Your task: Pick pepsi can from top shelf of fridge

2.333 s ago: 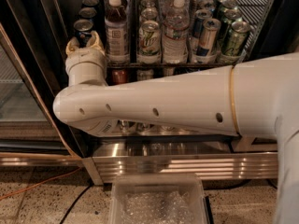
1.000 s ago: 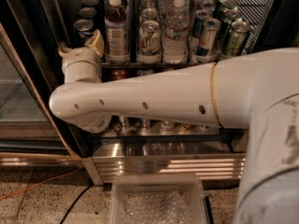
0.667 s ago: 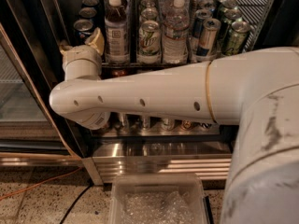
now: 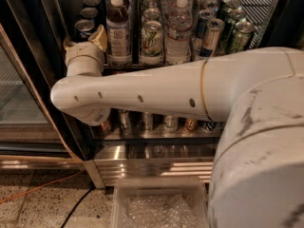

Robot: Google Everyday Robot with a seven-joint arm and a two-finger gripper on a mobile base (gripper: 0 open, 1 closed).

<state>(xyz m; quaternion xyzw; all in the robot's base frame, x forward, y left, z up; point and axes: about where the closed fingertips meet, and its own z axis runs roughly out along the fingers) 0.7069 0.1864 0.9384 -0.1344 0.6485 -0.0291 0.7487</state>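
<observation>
The fridge [image 4: 29, 56] stands with its door swung aside. A row of dark blue pepsi cans runs back along the left lane of the top shelf [image 4: 142, 67], and the front pepsi can [image 4: 84, 29] shows its silver lid. My gripper [image 4: 84, 42] is on the white wrist right at this front can, reaching into the shelf from below and in front. The wrist hides the can's lower body. My white arm crosses the middle of the view.
Right of the cans stand a tea bottle [image 4: 118, 27], a white-and-green can [image 4: 152, 39], water bottles [image 4: 178, 32], a slim energy drink can [image 4: 212, 34] and green cans [image 4: 237, 34]. Short cans [image 4: 145, 121] line the lower rack. A clear plastic bin [image 4: 159, 201] lies on the floor.
The gripper has crept inward to the front pepsi can. The arm's thick rear link has swung further into view at the right.
</observation>
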